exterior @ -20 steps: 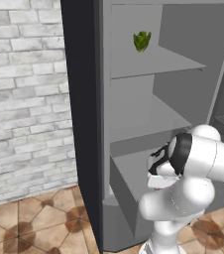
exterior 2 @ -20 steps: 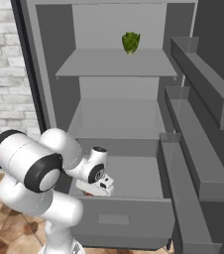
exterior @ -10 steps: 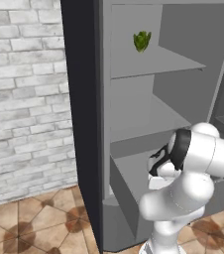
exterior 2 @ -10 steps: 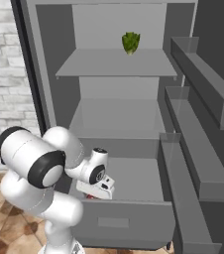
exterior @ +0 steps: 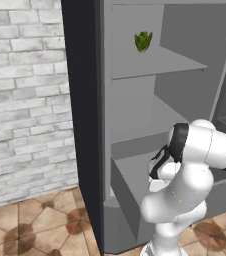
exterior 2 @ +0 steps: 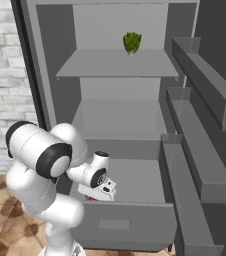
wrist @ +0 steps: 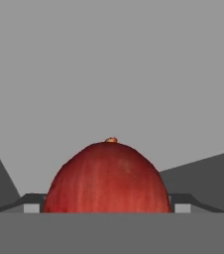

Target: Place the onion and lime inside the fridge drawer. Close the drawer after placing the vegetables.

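While pincer [wrist: 107, 208] grips onion [wrist: 106, 178] | over fridge drawer [exterior 2: 130, 225]

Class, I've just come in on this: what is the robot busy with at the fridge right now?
The white arm reaches into the open fridge and holds the onion between its fingers, low over the pulled-out fridge drawer. The gripper sits just behind the drawer's front panel, so the onion seems about to be set down inside. The drawer is not yet closed. A leafy green item sits on the top shelf.
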Controlling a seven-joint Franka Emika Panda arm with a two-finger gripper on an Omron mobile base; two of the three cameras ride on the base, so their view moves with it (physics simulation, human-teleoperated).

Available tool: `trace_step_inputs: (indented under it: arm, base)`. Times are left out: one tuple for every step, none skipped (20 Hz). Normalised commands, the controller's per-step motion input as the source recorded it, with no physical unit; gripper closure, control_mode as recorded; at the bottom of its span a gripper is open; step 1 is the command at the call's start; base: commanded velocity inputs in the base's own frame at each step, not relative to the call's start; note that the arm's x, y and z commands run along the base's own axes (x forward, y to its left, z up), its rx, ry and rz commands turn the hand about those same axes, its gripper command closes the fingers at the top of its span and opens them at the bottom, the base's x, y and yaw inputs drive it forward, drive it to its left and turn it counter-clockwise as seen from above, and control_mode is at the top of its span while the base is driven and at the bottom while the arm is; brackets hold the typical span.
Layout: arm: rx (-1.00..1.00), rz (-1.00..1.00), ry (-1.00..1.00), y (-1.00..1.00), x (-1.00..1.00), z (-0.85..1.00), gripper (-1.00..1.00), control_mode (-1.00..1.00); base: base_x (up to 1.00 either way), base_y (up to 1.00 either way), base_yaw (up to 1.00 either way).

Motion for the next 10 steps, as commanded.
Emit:
trace_step_inputs:
  arm:
    - [0.00, 0.00, 0.00, 0.00, 0.00, 0.16, -1.00, -1.00]
    - [0.00, 0.00, 0.00, 0.03, 0.04, 0.28, -1.00, -1.00]
    - [0.00, 0.00, 0.00, 0.02, 0.10, 0.37, -1.00, -1.00]
    - [0.00, 0.00, 0.00, 0.03, 0.17, 0.47, -1.00, -1.00]
    - [0.00, 0.00, 0.00, 0.07, 0.21, 0.57, -1.00, -1.00]
    - [-0.02, 0.00, 0.00, 0.11, 0.25, 0.61, -1.00, -1.00]
    - [-0.02, 0.00, 0.00, 0.06, 0.25, 0.58, -1.00, -1.00]
    - [-0.01, 0.00, 0.00, 0.01, 0.16, 0.49, -1.00, -1.00]
    - [-0.01, 0.00, 0.00, 0.00, 0.08, 0.53, -1.00, -1.00]
    - [-0.01, 0.00, 0.00, 0.01, 0.04, 0.56, -1.00, -1.00]
  base:
    - [0.00, 0.00, 0.00]
    - [0.00, 0.00, 0.00]
    - [0.00, 0.00, 0.00]
    - [0.00, 0.00, 0.00]
    - [0.00, 0.00, 0.00]
    - [0.00, 0.00, 0.00]
    - [0.00, 0.00, 0.00]
    - [0.00, 0.00, 0.00]
    - [0.00, 0.00, 0.00]
    - [0.00, 0.00, 0.00]
